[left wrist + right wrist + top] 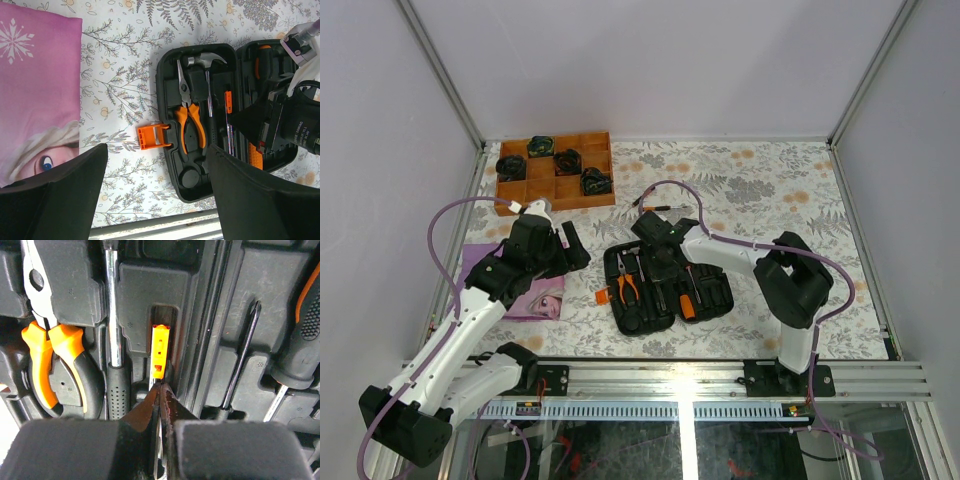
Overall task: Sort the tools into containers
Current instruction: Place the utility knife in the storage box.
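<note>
The black tool case (pixel 620 315) lies open at the table's middle, its orange latch (pixel 603 296) to the left. In the left wrist view the case (pixel 192 185) holds the orange-handled pliers (pixel 190 120) and the hammer (pixel 207 60). My right gripper (pixel 660 262) is low inside the case. In the right wrist view it (pixel 162 390) is shut on a thin tool with an orange piece (pixel 160 350) lying in a narrow slot, between the hammer handle (pixel 116 340) and a screwdriver (pixel 242 355). My left gripper (pixel 157 200) is open and empty above the table, left of the case.
A loose screwdriver (pixel 657 208) lies on the cloth behind the case. A brown wooden compartment tray (pixel 555 170) with dark items stands at the back left. A pink cloth with a printed picture lies under my left arm. The metal rail (pixel 700 375) runs along the near edge.
</note>
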`<action>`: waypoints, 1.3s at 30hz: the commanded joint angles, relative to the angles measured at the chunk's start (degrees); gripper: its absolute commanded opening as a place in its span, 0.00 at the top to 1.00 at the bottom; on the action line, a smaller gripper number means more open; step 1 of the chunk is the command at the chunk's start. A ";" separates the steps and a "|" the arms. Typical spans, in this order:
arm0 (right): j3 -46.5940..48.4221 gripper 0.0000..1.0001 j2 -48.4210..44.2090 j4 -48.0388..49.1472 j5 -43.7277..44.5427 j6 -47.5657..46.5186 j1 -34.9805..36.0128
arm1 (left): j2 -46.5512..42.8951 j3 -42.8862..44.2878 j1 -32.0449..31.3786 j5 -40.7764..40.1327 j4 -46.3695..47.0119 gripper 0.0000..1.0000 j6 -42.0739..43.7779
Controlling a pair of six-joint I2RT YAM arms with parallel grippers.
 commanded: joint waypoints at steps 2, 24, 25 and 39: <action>-2.00 1.00 4.72 -2.95 0.89 0.39 1.22 | -0.69 -0.54 0.24 0.92 2.64 0.21 0.80; 1.84 0.75 -9.53 -4.74 8.23 -1.33 1.24 | -0.97 -0.62 0.24 0.77 2.65 0.21 0.68; 1.35 0.77 -9.82 -3.91 7.78 -1.35 1.24 | -0.92 -0.60 0.24 0.72 2.67 0.21 0.71; 1.70 0.87 -3.64 -0.54 2.11 -1.91 1.22 | -0.90 -0.54 0.24 0.81 2.66 0.21 0.72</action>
